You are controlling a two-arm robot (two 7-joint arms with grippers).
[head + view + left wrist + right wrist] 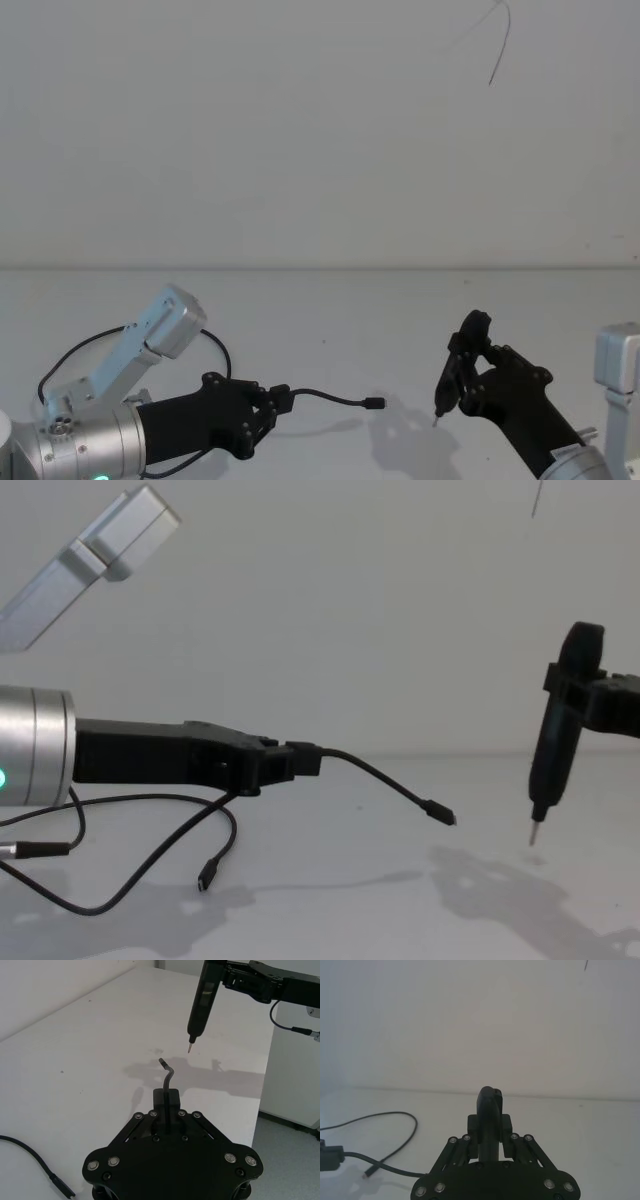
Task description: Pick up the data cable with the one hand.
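Left gripper [284,397] jaws clamp the data cable [335,399], one plug off the surface [330,320]; next, raise the slack. Right gripper [468,378] grips a pointed tool [443,388].

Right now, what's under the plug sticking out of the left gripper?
Just bare white table and shadow. The left gripper, shut on the data cable, hides the stretch between its jaws. The right gripper holds a pointed tool.
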